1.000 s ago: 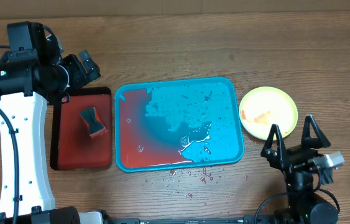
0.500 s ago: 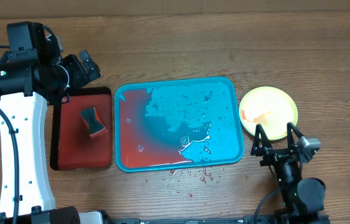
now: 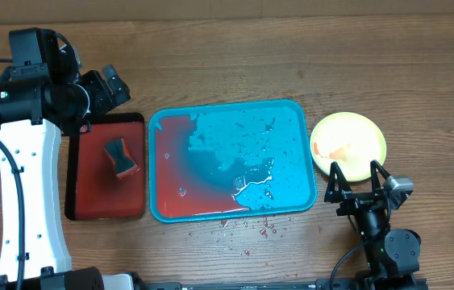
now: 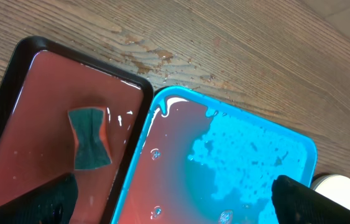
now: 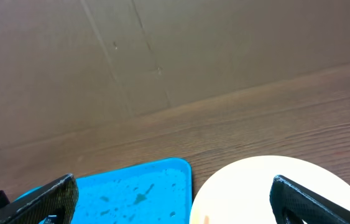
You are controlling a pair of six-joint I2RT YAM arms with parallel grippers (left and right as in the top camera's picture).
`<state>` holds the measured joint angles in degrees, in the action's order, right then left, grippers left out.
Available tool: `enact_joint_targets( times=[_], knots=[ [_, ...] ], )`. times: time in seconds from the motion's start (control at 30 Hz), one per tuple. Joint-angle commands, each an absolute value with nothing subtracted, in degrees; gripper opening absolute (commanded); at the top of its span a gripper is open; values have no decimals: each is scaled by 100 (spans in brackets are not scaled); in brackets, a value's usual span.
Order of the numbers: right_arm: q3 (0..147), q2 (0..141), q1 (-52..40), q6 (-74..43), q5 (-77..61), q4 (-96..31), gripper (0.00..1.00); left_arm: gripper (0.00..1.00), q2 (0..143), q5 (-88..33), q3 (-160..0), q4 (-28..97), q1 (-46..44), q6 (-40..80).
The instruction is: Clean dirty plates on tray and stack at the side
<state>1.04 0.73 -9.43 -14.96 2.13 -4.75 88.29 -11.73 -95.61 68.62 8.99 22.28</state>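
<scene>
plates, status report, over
Left gripper open by red tray. Right gripper open at plate, which sits beside tray, smeared. Tray holds no plates, just red water. Nothing blocking.

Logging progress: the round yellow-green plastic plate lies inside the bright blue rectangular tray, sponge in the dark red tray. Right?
No. The overhead view shows the yellow-green plate on the wooden table beside the bright blue tray; the sponge is in the dark red tray.
</scene>
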Motion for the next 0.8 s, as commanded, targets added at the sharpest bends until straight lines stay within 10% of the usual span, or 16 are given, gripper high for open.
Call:
enact_joint_targets(
  times=[0.0, 0.77],
  knots=[
    [47, 16, -963, -1494, 270, -458, 100, 100, 8849, -1157, -9609, 6862, 897, 2228],
    [47, 16, -963, -1496, 268, -458, 100, 100, 6733, -102, -9371, 6860, 847, 2117]
  ],
)
